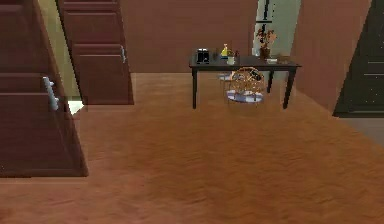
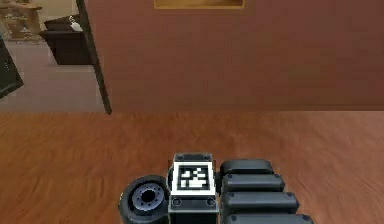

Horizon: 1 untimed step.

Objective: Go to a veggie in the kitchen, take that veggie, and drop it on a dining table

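While small things point(image 1: 224, 50) are sitting on the dark surface point(image 1: 280, 65) far right, none clearly a veggie, the hand point(image 2: 148, 200) is over bare floor; whether it is grasping anything, I cannot tell.

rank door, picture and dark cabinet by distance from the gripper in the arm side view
1. door, left, at the wall
2. picture, top middle, on that wall; too close to call against the door
3. dark cabinet, upper left, beyond the doorway

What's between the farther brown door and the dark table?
Nothing stands there: only bare wood floor and brown wall between the farther brown door and the dark table. That shows in the forward view.
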Tool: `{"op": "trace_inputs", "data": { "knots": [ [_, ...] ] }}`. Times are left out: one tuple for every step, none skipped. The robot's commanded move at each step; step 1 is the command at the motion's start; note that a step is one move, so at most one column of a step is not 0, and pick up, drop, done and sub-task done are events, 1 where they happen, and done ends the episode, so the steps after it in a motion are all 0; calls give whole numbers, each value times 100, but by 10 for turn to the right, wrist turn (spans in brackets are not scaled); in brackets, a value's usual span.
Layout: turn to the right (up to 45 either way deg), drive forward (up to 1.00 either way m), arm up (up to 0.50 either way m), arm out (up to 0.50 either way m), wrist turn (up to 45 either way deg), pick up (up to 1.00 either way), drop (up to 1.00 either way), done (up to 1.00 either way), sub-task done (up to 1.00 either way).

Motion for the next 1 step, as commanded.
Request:
{"op": "trace_inputs", "data": {
  "knots": [
    [0,85,0,0,0,0,0,0,0]
  ]
}}
